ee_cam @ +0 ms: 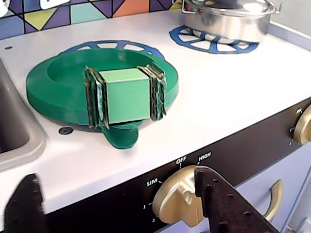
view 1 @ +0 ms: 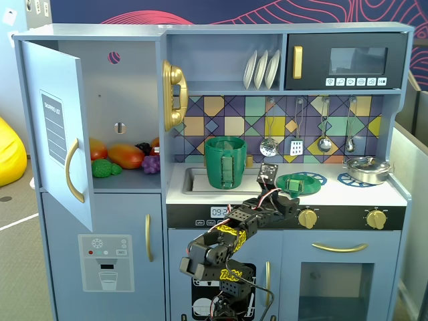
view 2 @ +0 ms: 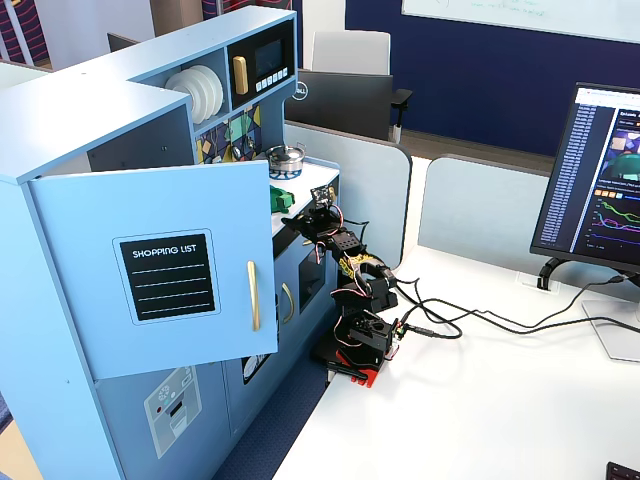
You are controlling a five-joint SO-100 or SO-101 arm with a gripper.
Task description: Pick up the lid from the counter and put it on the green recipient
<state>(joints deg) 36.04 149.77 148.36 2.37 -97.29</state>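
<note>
The lid (ee_cam: pixel 63 90) is a flat green disc with a light-green block handle (ee_cam: pixel 127 94). It lies on the left blue burner ring of the white counter, also seen in a fixed view as the lid (view 1: pixel 299 182). The green recipient (view 1: pixel 225 162) stands upright in the sink, left of the lid and out of the wrist view. My gripper (ee_cam: pixel 115 175) is open and empty. It hovers in front of the counter's front edge, short of the lid, with one finger (ee_cam: pixel 228 204) over a gold knob. In a fixed view the gripper (view 1: pixel 286 199) sits just below and left of the lid.
A shiny silver pot (ee_cam: pixel 228 17) with its own lid rests on the right burner ring (ee_cam: pixel 214 43). The sink (ee_cam: pixel 9 131) is left of the lid. Gold knobs (ee_cam: pixel 175 199) line the black front panel. The fridge door (view 1: pixel 57 127) hangs open at far left.
</note>
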